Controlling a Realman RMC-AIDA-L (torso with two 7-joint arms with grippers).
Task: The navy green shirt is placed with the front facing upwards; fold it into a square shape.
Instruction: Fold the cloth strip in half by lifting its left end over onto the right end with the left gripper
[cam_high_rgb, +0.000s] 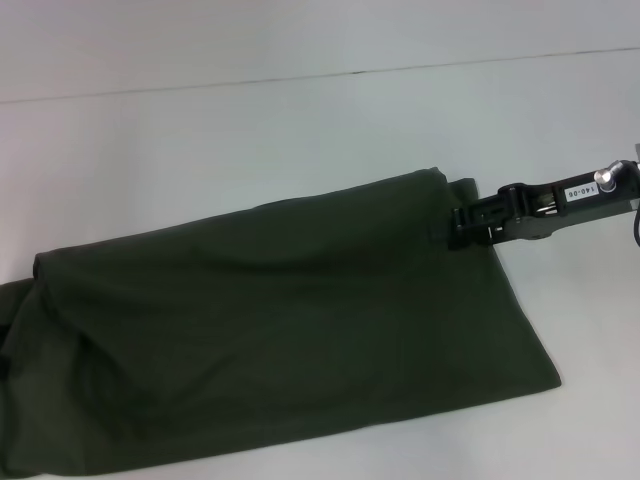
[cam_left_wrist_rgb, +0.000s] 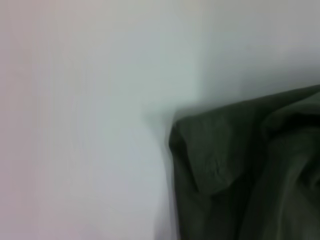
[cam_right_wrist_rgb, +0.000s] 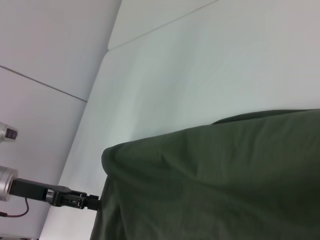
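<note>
Closest to you in the head view is the navy green shirt (cam_high_rgb: 270, 340), one garment lying as a long folded band across the white table (cam_high_rgb: 250, 130), running from the near left corner of the picture up toward the right. You see only plain dark olive cloth; no print or label shows on the upturned side. The only writing you can read is a small white tag on the right arm, which looks like "140-06" turned upside down. The right gripper (cam_high_rgb: 462, 226) sits at the shirt's far right corner, its fingers part open over the cloth's edge there. In the right wrist view a gripper (cam_right_wrist_rgb: 90, 201) touches the shirt's (cam_right_wrist_rgb: 215, 180) edge. Your left gripper is in sight in the right wrist view; its wrist camera only shows a rumpled shirt corner (cam_left_wrist_rgb: 240, 175) on the table (cam_left_wrist_rgb: 80, 120). A thin seam line crosses the pale surface behind the shirt.
</note>
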